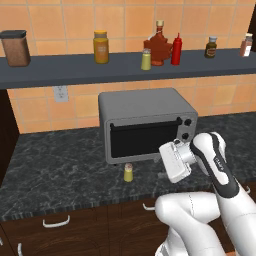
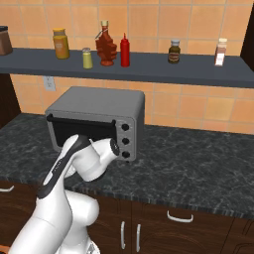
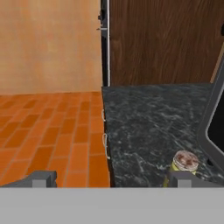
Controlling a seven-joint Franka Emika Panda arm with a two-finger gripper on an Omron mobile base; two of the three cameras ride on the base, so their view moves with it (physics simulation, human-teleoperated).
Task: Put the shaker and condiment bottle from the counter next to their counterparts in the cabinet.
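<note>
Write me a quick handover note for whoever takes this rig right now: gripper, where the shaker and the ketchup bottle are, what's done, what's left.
Gripper: open, empty, low over the counter, pointing sideways.
Shaker: upright on the counter in front of the toaster oven, close by one fingertip in the hand view, not between the fingers.
Condiment bottle: on the cabinet beside the maple-leaf bottle. Done.
Matching shaker: on the cabinet.
Left: grasp the counter shaker, set it next to its match.
</note>
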